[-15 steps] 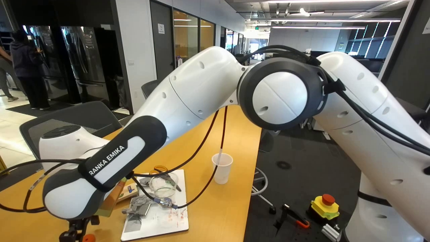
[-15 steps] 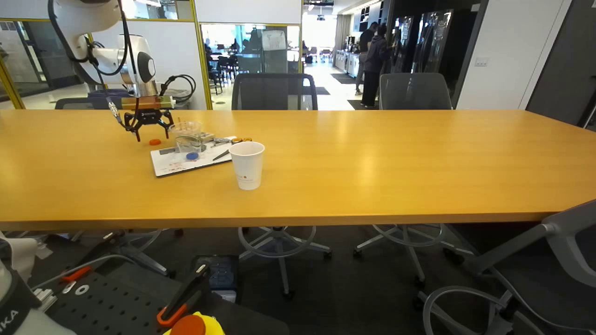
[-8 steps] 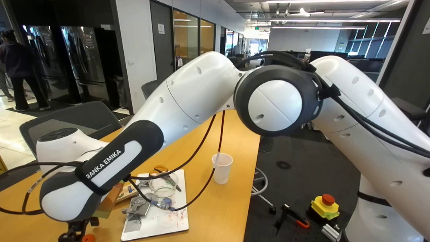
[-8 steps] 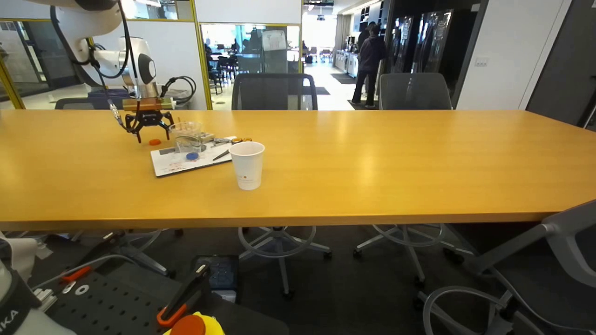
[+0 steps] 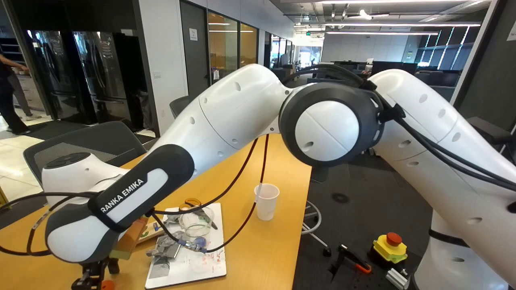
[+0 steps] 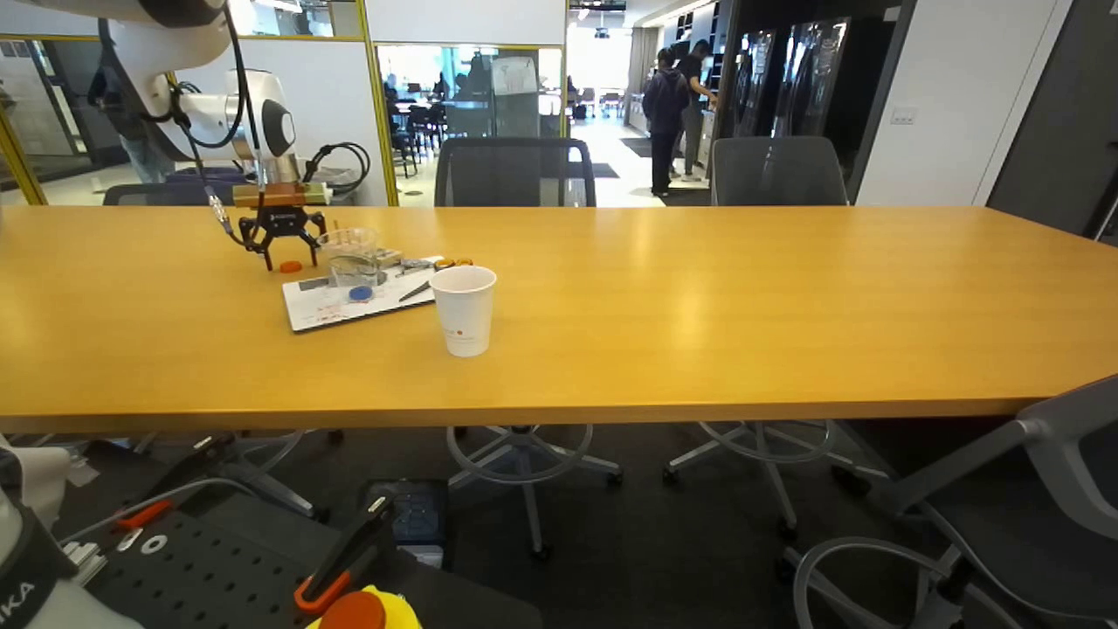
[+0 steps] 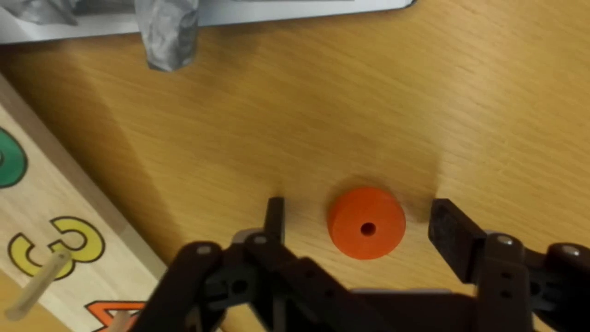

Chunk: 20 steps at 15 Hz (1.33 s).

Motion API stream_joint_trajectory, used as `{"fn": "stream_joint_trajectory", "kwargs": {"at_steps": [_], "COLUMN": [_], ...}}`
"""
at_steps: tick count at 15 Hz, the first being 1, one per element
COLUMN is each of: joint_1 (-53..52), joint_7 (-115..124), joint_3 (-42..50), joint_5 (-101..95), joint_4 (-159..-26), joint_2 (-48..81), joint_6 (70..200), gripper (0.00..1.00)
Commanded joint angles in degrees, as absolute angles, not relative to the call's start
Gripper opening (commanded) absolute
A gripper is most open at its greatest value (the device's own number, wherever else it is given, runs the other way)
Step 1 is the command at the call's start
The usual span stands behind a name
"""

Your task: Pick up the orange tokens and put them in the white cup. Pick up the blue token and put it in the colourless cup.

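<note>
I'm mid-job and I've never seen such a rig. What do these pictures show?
The machine is a white jointed robot arm ending in a black two-fingered gripper. Two pictures come from cameras outside it; the close-up, from the wrist camera.

On the yellow wooden table lies a round orange token with a central hole; a tapered white disposable cup stands apart. A white rectangular board carries a clear, colourless cup and a round blue token. A pale wooden board with a yellow 3 lies near the orange token.

Nothing is held: the gripper is open, with gaps to the orange token on both sides.
</note>
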<state>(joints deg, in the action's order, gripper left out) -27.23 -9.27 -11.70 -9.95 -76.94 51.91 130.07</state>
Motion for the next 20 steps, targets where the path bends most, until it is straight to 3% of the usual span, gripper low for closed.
{"fn": "stream_joint_trajectory", "kwargs": {"at_steps": [1, 4, 6, 12, 20], "joint_1": [-27.7, -27.83, -28.0, -28.55, -22.32], "joint_7": [-8.55, -8.34, -7.98, -2.53, 3.3], "joint_3": [-11.53, -11.36, -11.18, -8.4, -6.16], "joint_5": [-10.53, -10.57, -10.69, -11.61, -9.72], "joint_4": [-73.18, -72.29, -72.02, -77.46, -93.65], "joint_2": [53.56, 53.79, 53.82, 48.03, 29.39], "joint_6": [127.43, 126.64, 126.24, 127.25, 127.19], "gripper": [0.51, 0.27, 0.17, 0.2, 0.2]}}
